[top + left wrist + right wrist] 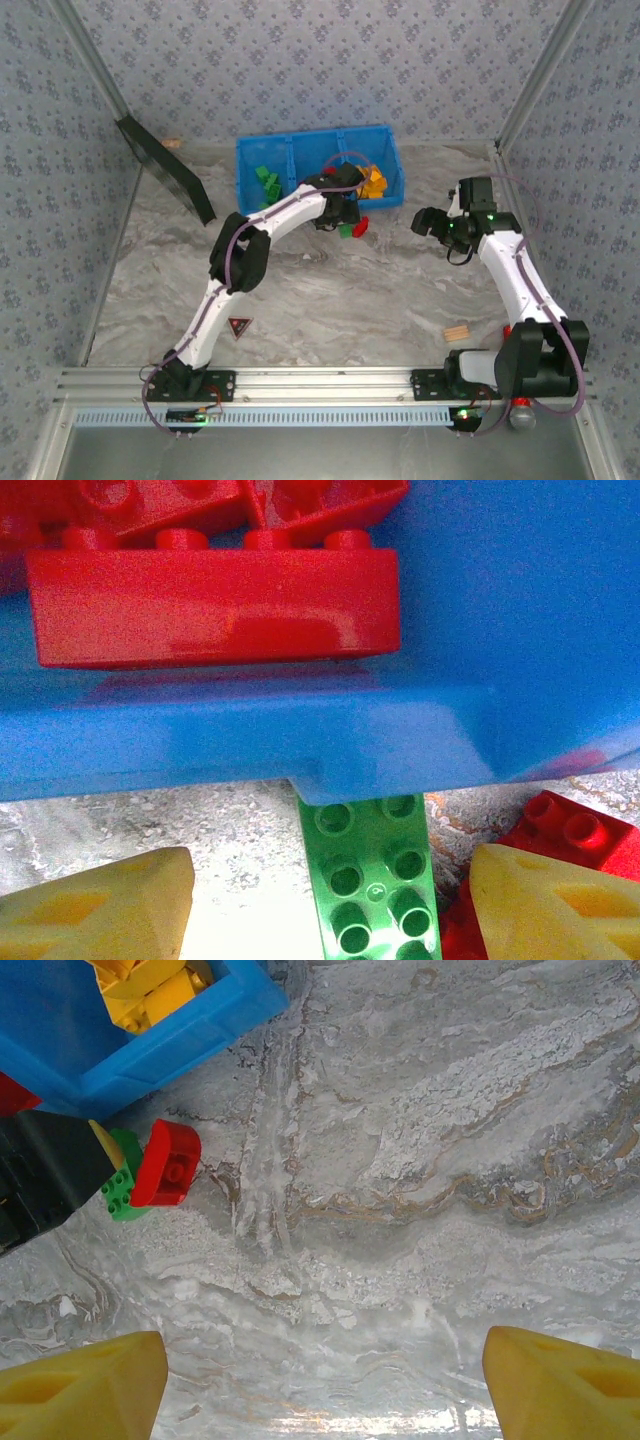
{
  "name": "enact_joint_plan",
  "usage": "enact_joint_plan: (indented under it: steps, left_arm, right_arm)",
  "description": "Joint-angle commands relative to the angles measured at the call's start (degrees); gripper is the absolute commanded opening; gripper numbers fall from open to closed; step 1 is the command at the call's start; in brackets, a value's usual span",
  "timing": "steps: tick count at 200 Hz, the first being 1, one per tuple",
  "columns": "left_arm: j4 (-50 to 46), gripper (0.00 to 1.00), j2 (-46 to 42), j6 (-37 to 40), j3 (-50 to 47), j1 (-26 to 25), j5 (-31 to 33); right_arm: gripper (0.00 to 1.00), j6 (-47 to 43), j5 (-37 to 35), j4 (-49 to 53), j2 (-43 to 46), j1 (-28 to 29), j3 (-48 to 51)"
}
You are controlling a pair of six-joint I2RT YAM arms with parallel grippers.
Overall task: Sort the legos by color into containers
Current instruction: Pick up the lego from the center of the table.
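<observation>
The blue bin (pixel 310 134) stands at the back with green legos (pixel 266 182) in its left compartment and orange-yellow ones (pixel 374 180) in its right. My left gripper (pixel 340 214) is low against the bin's front wall (pixel 250 740). It stands open around a green lego (pixel 370 880) on the table, with a gap at each finger. A red lego (pixel 570 830) lies just right of it, and a long red lego (pixel 210 605) rests inside the bin. My right gripper (pixel 430 222) hangs open over bare table (pixel 325 1370), right of the loose red lego (pixel 165 1165) and the green one (pixel 122 1192).
A black flat panel (pixel 165 170) leans at the back left. A tan wooden block (pixel 456 333) lies near the right arm's base, and a red-black triangle sticker (pixel 239 326) by the left arm. Patterned walls close in the table on three sides.
</observation>
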State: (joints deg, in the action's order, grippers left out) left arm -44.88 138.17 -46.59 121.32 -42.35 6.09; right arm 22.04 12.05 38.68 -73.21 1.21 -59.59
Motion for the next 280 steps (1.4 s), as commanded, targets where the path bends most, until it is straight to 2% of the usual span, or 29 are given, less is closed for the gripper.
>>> enact_joint_plan:
  steps: [1, 39, 72, 112, 152, 185, 214, 247, 280]
  left_arm:
    - [-0.7, 0.7, 2.5, -1.1, 2.0, -0.5, 0.9]
    - [-3.4, 0.63, 4.4, -0.8, 2.9, -0.6, 1.0]
    - [-6.5, 0.52, 4.4, 0.3, 0.9, -0.6, 1.6]
    - [-3.9, 0.34, -1.7, 0.4, -11.7, -0.6, 1.0]
    - [-1.9, 0.22, -10.3, 0.3, -24.7, 0.0, 1.2]
    - [-3.4, 0.2, -19.9, 1.3, -30.8, 0.1, 2.6]
    - [-6.6, 0.19, -28.6, 3.3, -31.1, 1.0, 6.3]
    - [-6.8, 0.19, -35.7, 6.3, -29.1, 5.5, 7.0]
    - [-6.5, 0.21, -37.4, 12.4, -24.0, 10.5, 9.3]
  right_arm:
    - [0.83, -0.5, 1.4, 0.3, -1.5, -0.4, -0.5]
    - [0.82, -0.2, 2.6, -0.4, -3.3, -0.1, -1.5]
    - [0.83, -1.0, 3.9, -2.9, -2.8, 0.3, -0.4]
    - [0.81, 0.0, 4.4, -5.5, -5.3, 1.3, -0.2]
    - [0.81, 0.4, 3.4, -7.9, -8.9, 3.1, -1.2]
    - [0.81, 1.7, 4.0, -10.2, -14.7, 5.0, -3.1]
    - [0.81, 4.3, 3.5, -12.7, -19.5, 8.2, -4.9]
    - [0.81, 6.4, 0.5, -13.1, -24.1, 12.3, -8.3]
    - [0.82, 7.9, -2.4, -11.3, -29.3, 15.6, -15.0]
